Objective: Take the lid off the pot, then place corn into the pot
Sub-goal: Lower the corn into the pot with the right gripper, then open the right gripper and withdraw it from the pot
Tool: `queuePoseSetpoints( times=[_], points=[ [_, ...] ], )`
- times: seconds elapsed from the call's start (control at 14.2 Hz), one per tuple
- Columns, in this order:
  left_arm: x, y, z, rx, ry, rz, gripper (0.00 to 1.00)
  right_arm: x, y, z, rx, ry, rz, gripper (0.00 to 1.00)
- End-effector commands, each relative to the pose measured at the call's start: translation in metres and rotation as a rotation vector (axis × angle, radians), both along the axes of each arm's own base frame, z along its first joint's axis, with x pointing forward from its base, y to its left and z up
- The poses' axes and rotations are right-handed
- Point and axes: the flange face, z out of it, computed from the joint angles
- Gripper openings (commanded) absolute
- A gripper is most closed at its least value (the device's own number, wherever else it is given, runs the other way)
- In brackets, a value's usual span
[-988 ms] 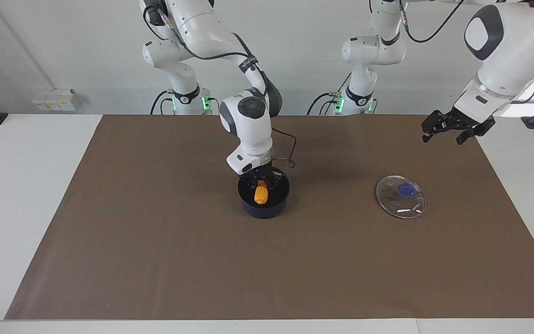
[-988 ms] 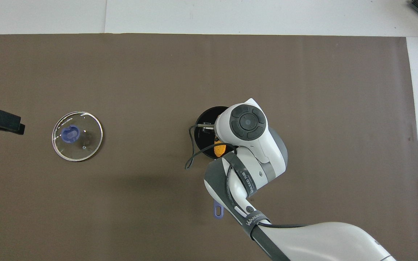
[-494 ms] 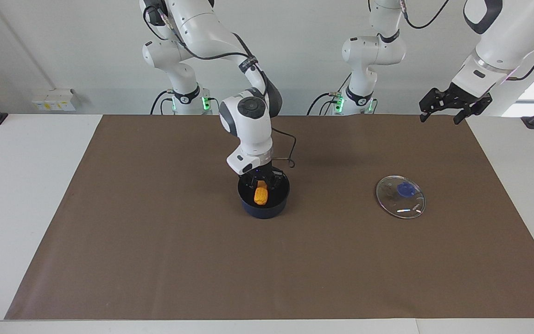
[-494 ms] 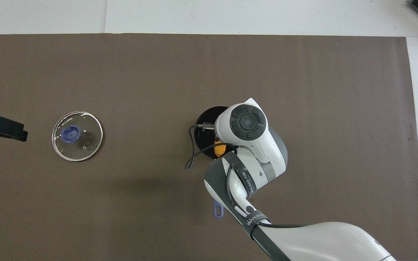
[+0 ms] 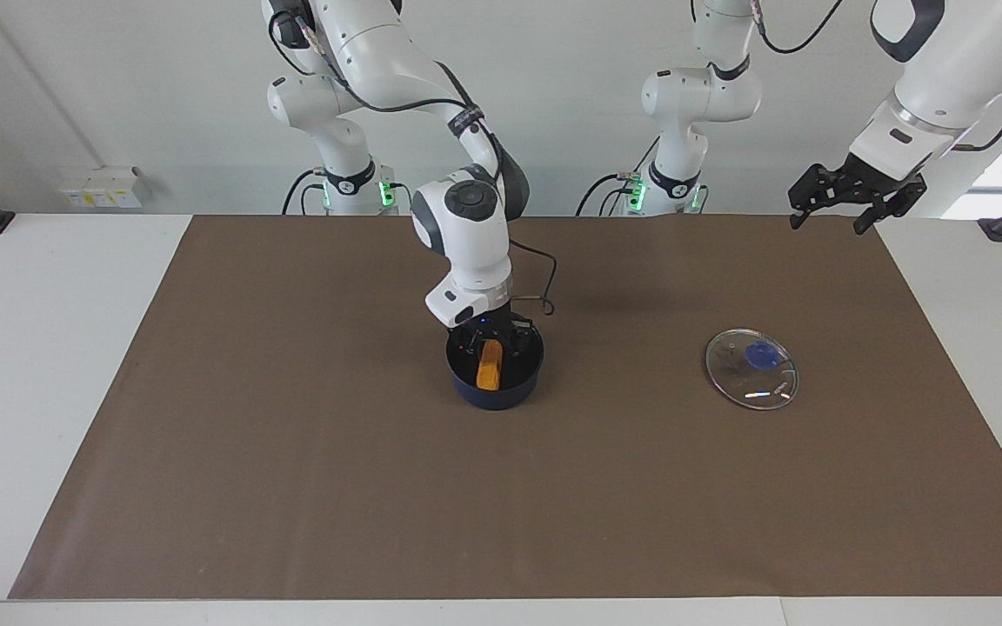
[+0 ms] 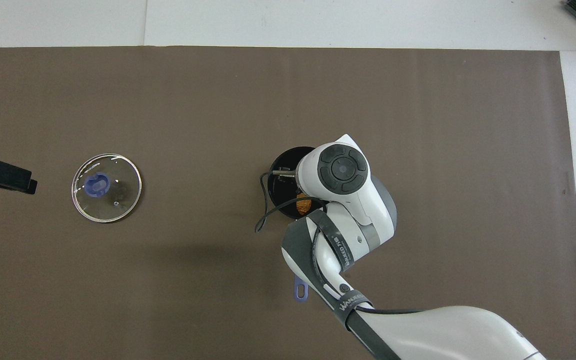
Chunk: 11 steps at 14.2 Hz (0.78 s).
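Corn (image 5: 490,366): lying inside the pot (image 5: 495,393).
Lid (image 5: 751,368): flat on the mat, at the pot's 3 o'clock in the facing view (well apart).
My right gripper (image 5: 492,341): over the pot; part open.
My left gripper (image 5: 840,205): spread wide, empty, waiting.

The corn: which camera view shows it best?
The facing view: the corn shows almost whole, lying inside the pot under the right tool. In the overhead view the right arm covers it; only a small orange part shows.

One camera faces the robots from high across the table (image 5: 49,365), another looks steeply down
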Motion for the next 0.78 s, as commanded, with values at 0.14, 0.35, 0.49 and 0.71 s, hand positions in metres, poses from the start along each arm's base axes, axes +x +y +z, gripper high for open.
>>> queuePoseSetpoints(
  times=[0.14,0.35,0.49,0.71],
  points=[
    [-0.002,0.008,0.004,0.0,-0.019,0.008,1.0,0.014,-0.042,0.062,0.018,-0.06,0.021,0.66],
    [-0.003,0.013,0.004,0.0,-0.01,0.018,1.0,0.004,-0.083,0.119,-0.006,-0.025,0.041,0.69],
    [-0.004,0.013,0.003,0.0,-0.007,0.018,1.0,-0.006,-0.109,0.143,-0.028,0.027,0.03,0.72],
    [-0.004,0.014,0.004,0.0,-0.008,0.02,1.0,-0.017,-0.152,0.175,-0.053,0.069,0.078,0.8]
  ],
)
